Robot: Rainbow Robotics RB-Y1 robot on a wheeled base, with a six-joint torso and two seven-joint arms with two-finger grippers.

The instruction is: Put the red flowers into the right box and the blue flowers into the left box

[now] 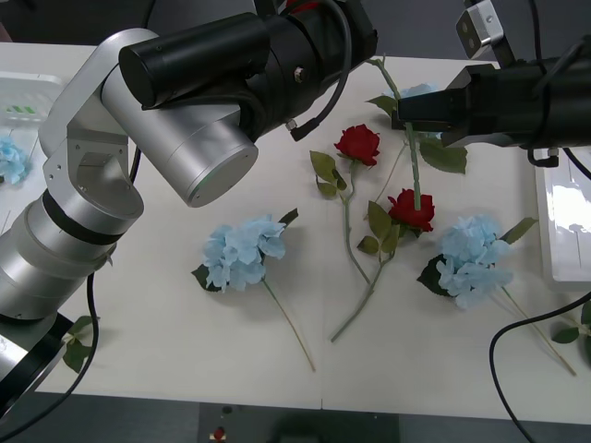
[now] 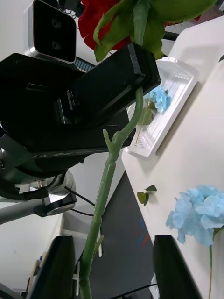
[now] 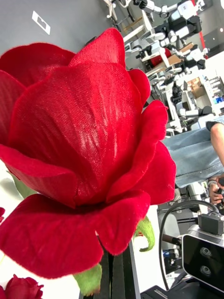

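Observation:
My left gripper (image 3: 116, 275) is shut on a red rose (image 3: 79, 154), gripping the stem just under the bloom, high above the table's far side. The stem (image 1: 407, 138) hangs down and passes between the open fingers of my right gripper (image 2: 116, 271), nearer one finger (image 2: 58, 266). Two more red roses (image 1: 357, 143) (image 1: 411, 210) lie mid-table. Blue hydrangeas lie at centre-left (image 1: 242, 251), at the right (image 1: 473, 260), and behind the right gripper (image 1: 420, 90). The left box (image 1: 28, 92) holds one blue flower (image 1: 9, 157). The right box (image 1: 563, 221) sits at the right edge.
The left arm's bulky silver and black links (image 1: 175, 120) hang over the table's left half. Loose green leaf sprigs lie near the front left corner (image 1: 74, 343) and front right edge (image 1: 572, 330). A black cable (image 1: 517, 341) loops at the front right.

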